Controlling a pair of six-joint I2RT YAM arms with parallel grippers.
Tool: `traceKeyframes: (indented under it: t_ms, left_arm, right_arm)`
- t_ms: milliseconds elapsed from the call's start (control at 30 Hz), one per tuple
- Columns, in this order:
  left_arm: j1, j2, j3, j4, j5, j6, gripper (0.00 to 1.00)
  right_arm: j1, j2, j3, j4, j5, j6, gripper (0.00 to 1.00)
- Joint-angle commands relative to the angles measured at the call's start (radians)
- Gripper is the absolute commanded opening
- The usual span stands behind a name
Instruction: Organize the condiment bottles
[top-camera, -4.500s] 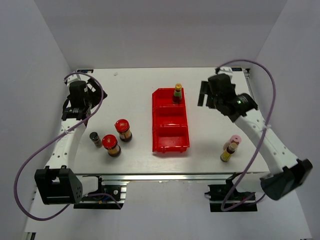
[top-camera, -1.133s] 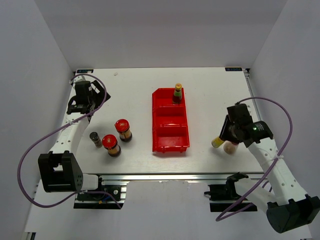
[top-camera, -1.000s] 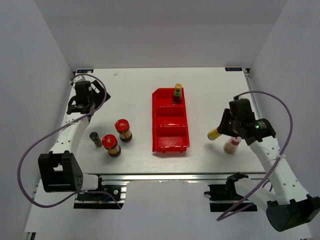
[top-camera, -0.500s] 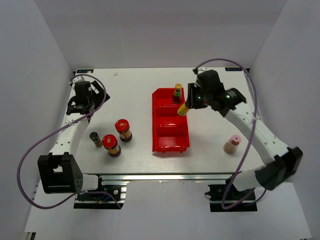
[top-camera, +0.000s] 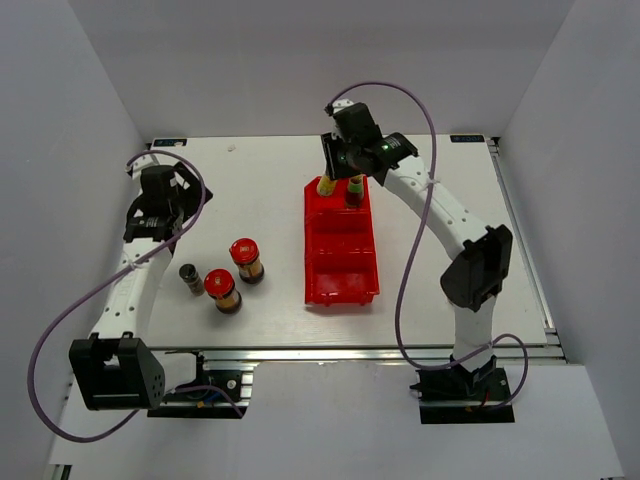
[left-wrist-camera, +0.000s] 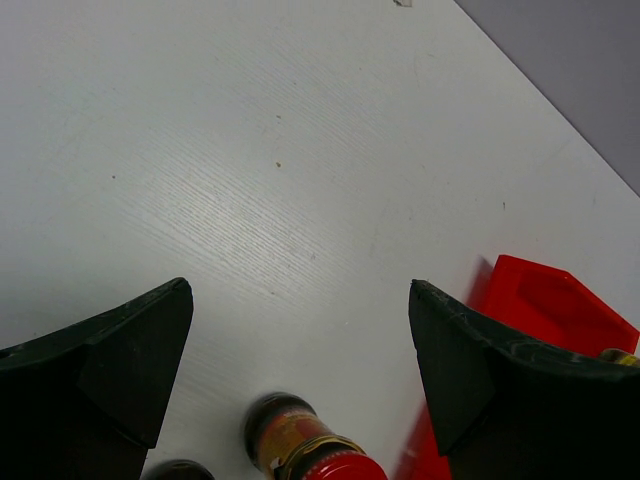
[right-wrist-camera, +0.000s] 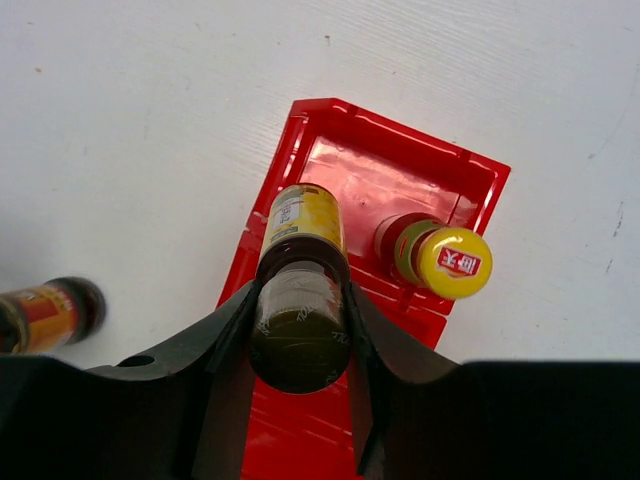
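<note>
Red is the tray (top-camera: 312, 240), which lies in the middle of the table (top-camera: 260, 180) with one short end toward the far edge. The right gripper (right-wrist-camera: 300, 335) is clamped on a yellow-label bottle (right-wrist-camera: 302, 225). It pinches the dark upper end, so the bottom can go down first. The bottle hangs over the left side of the tray's far box, just beside the yellow-cap bottle (right-wrist-camera: 447, 262) standing there. I think it goes there so the two thin bottles share one box. Its long way runs nearly up and down, bottom toward the tray floor. I cannot tell if it touches the floor. The left gripper (left-wrist-camera: 300, 330) has its fingers wide apart and holds nothing, above the table's left side. A red-lid jar (top-camera: 246, 259), a second jar (top-camera: 223, 290) and a small dark-cap bottle (top-camera: 189, 277) stand near the front left corner, outside the tray.
</note>
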Motion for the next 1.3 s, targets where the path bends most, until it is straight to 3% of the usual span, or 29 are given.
traceKeyframes:
  t_ms: [0,167,867,1133,1267]
  left_arm:
    - [0.0,-0.043,0.028,-0.022,-0.045,-0.007,0.98]
    - [-0.002,-0.037,0.027,-0.009,-0.034,-0.007,0.98]
    - [0.0,-0.006,0.035,-0.02,-0.025,0.011,0.98]
    - [0.0,-0.015,0.027,-0.017,-0.034,0.014,0.98]
    - [-0.002,-0.012,0.027,-0.02,-0.037,0.014,0.98]
  right_arm:
    - [-0.001,0.033,0.108,0.043,0.057,-0.031,0.12]
    - [0.0,0.119,0.176,0.043,0.058,-0.073,0.12]
    - [0.002,0.287,0.173,0.056,0.006,-0.108,0.15]
    - [0.0,0.296,0.168,0.062,0.011,-0.107,0.27]
    - [0.002,0.294,0.165,0.056,0.009,-0.108,0.45]
